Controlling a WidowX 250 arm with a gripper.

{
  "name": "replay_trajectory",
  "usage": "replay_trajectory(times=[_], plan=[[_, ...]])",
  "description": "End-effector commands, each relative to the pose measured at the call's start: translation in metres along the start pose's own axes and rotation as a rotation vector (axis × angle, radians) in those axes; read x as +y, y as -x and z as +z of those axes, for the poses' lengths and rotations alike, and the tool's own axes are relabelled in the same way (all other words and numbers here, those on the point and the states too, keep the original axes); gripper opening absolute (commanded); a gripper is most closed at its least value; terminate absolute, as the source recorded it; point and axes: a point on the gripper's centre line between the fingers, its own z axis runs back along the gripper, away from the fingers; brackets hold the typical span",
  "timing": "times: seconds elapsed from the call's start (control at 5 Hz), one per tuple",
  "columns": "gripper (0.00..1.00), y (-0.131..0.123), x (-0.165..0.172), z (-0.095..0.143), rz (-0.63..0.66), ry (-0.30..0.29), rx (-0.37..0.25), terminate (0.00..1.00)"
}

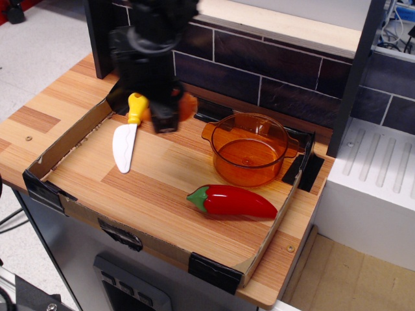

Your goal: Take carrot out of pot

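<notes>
The orange carrot (185, 107) is held in my gripper (166, 115), which is shut on it above the tray, left of the pot and near the knife handle. The gripper and arm are motion-blurred. The translucent orange pot (249, 149) stands at the back right of the tray, and nothing shows inside it.
A red chili pepper with green stem (232, 201) lies in front of the pot. A toy knife with yellow handle and white blade (127, 133) lies at the tray's left. A low cardboard tray wall (65, 139) rings the wooden surface. A dark brick wall stands behind.
</notes>
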Motion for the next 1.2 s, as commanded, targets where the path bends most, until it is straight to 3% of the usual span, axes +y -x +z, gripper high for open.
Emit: replay_trajectory(times=[0.0,0.4,0.6,1.0], plan=[[0.00,-0.008,-0.021,-0.028,-0.024,0.028,-0.078,0.00],[0.00,-0.004,-0.020,-0.049,-0.041,0.010,-0.129,0.00],[1.00,-0.003,-0.023,-0.053,-0.039,-0.025,-0.144,0.00],[1.00,-0.005,-0.033,-0.050,-0.037,-0.074,-0.138,0.00]])
